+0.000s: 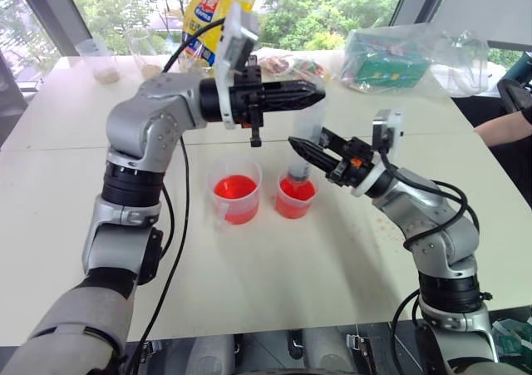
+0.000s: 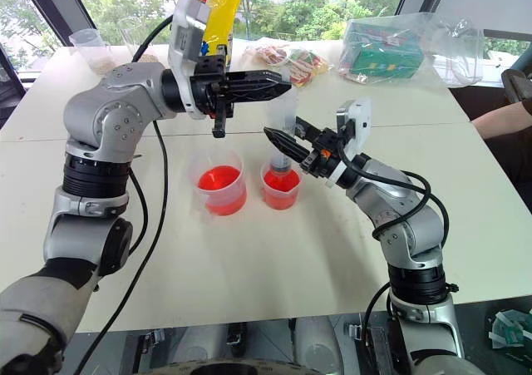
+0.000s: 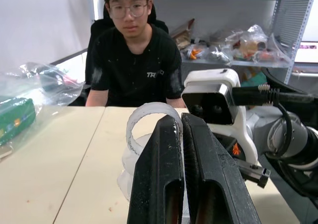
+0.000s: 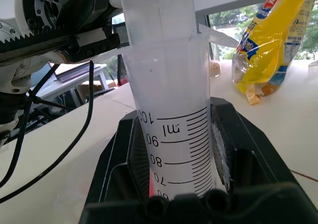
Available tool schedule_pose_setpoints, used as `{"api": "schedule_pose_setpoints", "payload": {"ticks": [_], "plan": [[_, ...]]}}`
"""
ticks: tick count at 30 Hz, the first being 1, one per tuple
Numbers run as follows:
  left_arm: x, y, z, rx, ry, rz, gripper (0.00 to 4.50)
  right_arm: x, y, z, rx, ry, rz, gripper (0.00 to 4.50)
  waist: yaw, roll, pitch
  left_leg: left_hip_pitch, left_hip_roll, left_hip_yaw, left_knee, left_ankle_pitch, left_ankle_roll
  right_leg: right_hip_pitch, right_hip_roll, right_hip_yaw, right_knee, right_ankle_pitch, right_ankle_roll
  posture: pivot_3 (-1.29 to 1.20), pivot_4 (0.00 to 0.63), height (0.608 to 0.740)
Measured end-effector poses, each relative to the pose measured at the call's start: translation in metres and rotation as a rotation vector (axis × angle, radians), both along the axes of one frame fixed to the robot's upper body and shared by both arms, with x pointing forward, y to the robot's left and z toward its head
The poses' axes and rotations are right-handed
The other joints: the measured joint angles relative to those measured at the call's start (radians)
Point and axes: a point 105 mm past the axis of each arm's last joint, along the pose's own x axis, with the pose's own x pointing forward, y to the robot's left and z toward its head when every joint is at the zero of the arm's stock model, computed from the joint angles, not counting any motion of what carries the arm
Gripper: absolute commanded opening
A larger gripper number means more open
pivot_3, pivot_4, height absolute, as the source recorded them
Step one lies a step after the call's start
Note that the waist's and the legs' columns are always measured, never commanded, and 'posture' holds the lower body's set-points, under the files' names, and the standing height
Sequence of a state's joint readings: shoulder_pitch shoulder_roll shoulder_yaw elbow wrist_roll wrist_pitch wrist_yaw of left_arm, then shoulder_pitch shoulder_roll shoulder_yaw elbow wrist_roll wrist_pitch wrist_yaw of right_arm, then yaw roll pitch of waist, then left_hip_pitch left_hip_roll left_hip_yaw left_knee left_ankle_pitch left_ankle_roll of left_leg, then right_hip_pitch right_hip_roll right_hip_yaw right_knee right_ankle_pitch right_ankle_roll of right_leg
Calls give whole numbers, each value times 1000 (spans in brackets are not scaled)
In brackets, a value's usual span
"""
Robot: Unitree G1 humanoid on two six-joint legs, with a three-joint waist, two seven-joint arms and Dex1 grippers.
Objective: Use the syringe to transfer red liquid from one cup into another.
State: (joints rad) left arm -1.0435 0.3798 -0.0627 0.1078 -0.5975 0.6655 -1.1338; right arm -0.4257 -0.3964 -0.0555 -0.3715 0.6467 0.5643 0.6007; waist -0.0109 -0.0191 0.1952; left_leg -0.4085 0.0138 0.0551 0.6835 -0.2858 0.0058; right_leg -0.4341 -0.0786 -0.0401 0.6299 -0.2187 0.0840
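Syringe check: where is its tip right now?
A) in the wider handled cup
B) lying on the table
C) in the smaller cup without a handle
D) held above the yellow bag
C: the syringe stands upright with its tip down in the smaller cup, beside the handled cup.

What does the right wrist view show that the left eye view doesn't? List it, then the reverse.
Right wrist view: the barrel's printed graduations, close up. Left eye view: the handled cup and the smaller cup, both red inside. Both: the syringe gripped by the right gripper, and the yellow bag.
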Motion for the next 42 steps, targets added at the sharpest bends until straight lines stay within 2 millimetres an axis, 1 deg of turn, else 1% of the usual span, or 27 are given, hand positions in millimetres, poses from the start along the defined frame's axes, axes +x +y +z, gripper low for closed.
{"api": "schedule_pose_setpoints", "payload": {"ticks": [6,10,14,17,20,21,22,24,25,27,28,30,32,35,38,40,42], "plan": [[1,1,-6,6,8,4,28,-3,0,2,4,34,7,1343,0,0,0,0,0,0,0,0,0,0,0,0,0,0,0,0,150,740],[1,2,-7,11,3,11,28,-3,-3,5,24,52,3,1343,1,0,0,0,0,0,0,0,0,0,0,0,0,0,0,0,150,740],[1,2,-7,13,2,15,28,-4,-2,4,35,80,10,1343,0,0,0,0,0,0,0,0,0,0,0,0,0,0,0,0,150,740],[2,2,-7,15,15,15,924,-3,-3,5,43,84,4,1343,1,0,0,0,0,0,0,0,0,0,0,0,0,0,0,0,150,740],[0,1,-5,15,30,-3,2347,-2,-7,8,57,78,-14,1343,1,0,0,0,0,0,0,0,0,0,0,0,0,0,0,0,150,740],[1,2,-3,10,31,-3,2883,-2,-7,9,61,77,-14,1343,1,0,0,0,0,0,0,0,0,0,0,0,0,0,0,0,150,740],[1,3,-3,10,34,0,3314,-3,-7,10,63,74,-10,1343,1,0,0,0,0,0,0,0,0,0,0,0,0,0,0,0,150,740],[7,7,-4,13,55,30,4350,-11,-2,17,74,40,20,1343,-2,0,0,0,0,0,0,0,0,0,0,0,0,0,0,0,150,740],[10,10,-4,7,65,48,4439,-14,0,20,77,25,32,1343,-3,0,0,0,0,0,0,0,0,0,1,0,0,0,0,0,150,740],[12,19,1,8,60,72,4439,-14,1,20,83,26,25,1343,-3,0,0,0,1,0,0,0,0,0,1,0,0,0,0,0,150,740],[13,26,7,-10,49,91,4439,-13,1,19,83,33,22,1343,-2,0,0,0,1,0,0,0,0,0,1,0,0,0,0,0,150,740],[22,55,19,-40,34,203,4439,-15,3,16,79,41,33,1343,-8,0,0,0,1,0,0,0,0,0,1,0,1,0,0,0,150,740],[26,77,29,-68,19,278,4439,-15,2,15,77,45,30,1343,-3,0,0,0,1,-1,0,0,0,0,1,0,0,0,0,0,150,740],[23,95,34,-78,2,337,4439,-13,2,18,76,37,32,1343,1,0,0,0,0,0,0,0,0,0,-1,0,0,0,0,0,150,740],[19,102,26,-74,19,358,4439,-7,-2,27,74,14,8,1343,2,0,0,0,-1,0,1,0,1,1,-2,0,0,0,0,0,150,740],[15,105,10,-42,36,369,4439,5,-16,43,85,-8,-68,1343,0,0,0,0,-1,0,1,0,1,1,-2,0,0,0,0,0,150,740],[11,106,-7,-1,56,382,4439,16,-37,59,99,-16,-170,1343,1,0,0,0,0,0,1,0,1,1,-2,0,0,0,0,0,150,740]]}}
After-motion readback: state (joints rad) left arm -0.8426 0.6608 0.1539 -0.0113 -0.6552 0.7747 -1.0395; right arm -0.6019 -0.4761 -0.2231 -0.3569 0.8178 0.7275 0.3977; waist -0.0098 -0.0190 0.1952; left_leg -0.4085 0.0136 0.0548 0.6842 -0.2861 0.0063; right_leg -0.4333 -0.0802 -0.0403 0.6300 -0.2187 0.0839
